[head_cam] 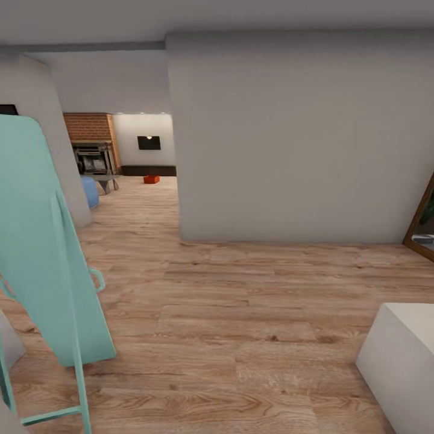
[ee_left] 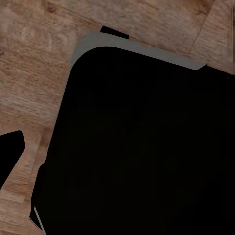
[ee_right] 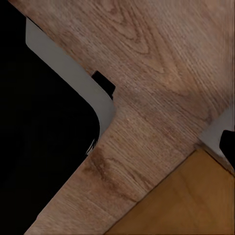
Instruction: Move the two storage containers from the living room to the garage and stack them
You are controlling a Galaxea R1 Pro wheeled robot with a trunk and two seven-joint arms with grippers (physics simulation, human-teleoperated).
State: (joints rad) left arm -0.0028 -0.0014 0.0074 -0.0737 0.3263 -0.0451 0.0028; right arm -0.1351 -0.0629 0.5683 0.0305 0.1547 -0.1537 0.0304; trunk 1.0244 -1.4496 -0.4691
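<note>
One orange-red storage container sits far off on the light wood-plank floor of the living room, seen in the head view through the opening at the end of the hallway. It lies in front of a long dark low bench, under a black wall TV. Both wrist views look down on wood planks and the dark rounded body of the robot's base, which also appears as a black mass with a grey rim.
A large off-white wall block fills the right of the hallway. A teal folded stand leans close at left. A white box stands at lower right, a wooden frame at the right edge. Brick fireplace and blue seat lie beyond.
</note>
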